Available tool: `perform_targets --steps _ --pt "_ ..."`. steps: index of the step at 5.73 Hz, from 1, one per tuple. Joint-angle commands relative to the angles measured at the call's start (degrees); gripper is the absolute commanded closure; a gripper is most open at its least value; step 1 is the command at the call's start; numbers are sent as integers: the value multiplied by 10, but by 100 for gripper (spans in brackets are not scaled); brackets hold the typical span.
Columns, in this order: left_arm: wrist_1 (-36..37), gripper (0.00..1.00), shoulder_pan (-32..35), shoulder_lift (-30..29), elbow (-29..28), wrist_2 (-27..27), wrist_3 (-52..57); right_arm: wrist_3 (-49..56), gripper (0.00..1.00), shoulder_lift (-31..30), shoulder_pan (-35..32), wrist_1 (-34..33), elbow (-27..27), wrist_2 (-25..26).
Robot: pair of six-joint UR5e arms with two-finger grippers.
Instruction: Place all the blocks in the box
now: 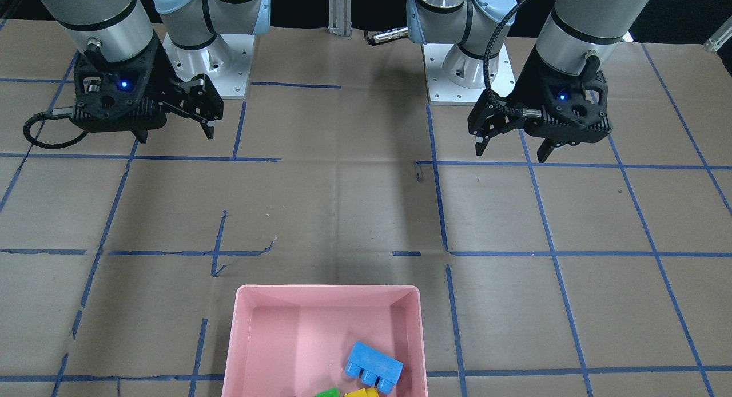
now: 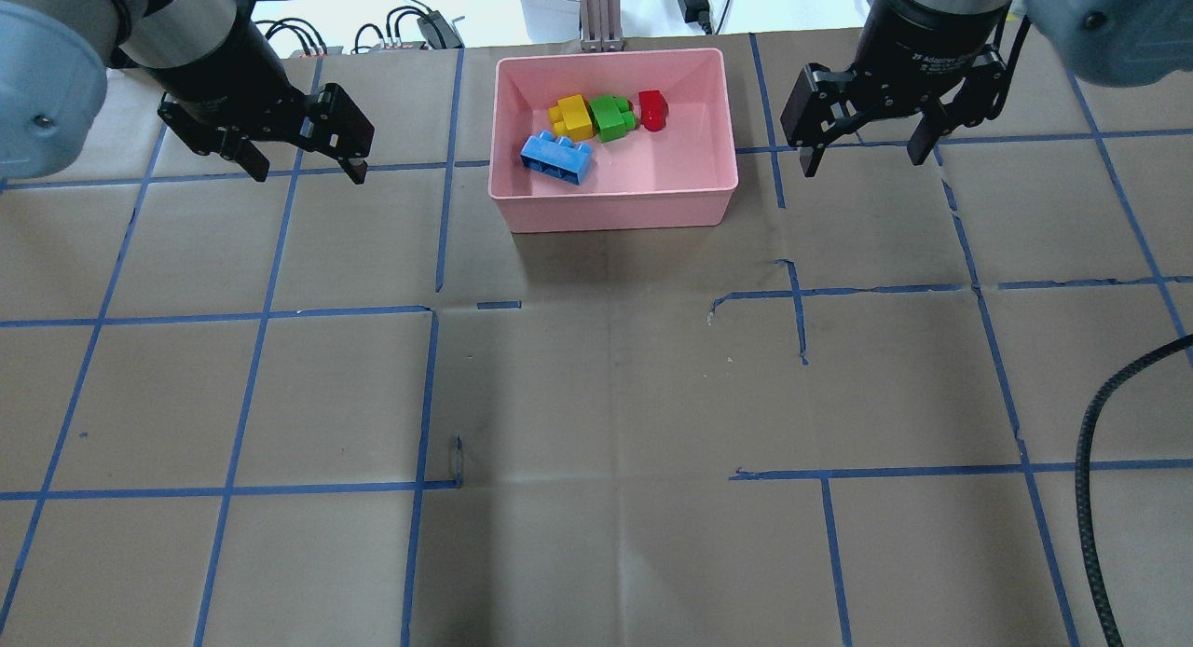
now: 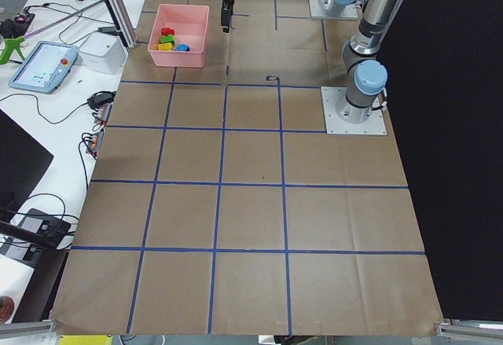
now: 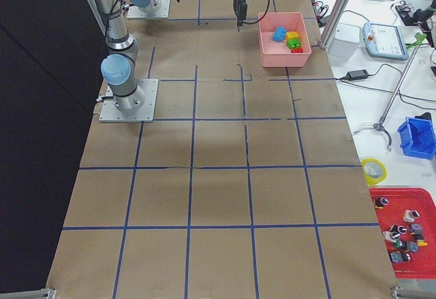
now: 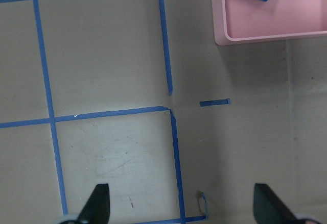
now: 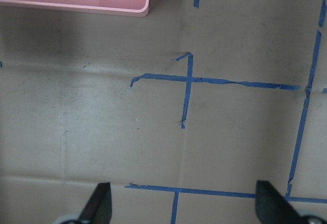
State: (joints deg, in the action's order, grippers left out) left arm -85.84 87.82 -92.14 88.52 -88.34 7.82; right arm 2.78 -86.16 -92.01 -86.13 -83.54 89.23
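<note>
Taped table [image 2: 596, 395], blocks [image 2: 610, 117] in box [image 2: 615, 220] — between left pincer [image 2: 308, 170], right pincer [image 2: 862, 159], untouched

The pink box [image 3: 178, 59] is sitting far down the table [image 3: 251, 203], holding the red block [image 3: 167, 31], green block [image 3: 167, 39], yellow block [image 3: 163, 46] and blue block [image 3: 182, 47]; the left gripper [image 3: 226, 21] is hanging beside it, toward the robot.

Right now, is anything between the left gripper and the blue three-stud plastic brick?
Only the wall of the shallow pink plastic tray: the blue three-stud plastic brick lies inside it, the open left gripper outside.
</note>
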Motion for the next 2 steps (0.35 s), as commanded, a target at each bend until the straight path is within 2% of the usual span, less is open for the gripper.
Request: perform_targets --steps 1,2 --pt "1 1 1 1 3 -1 0 -9 0 1 0 2 -6 1" --pt "2 1 0 1 2 1 -1 -10 0 2 0 2 -3 1"
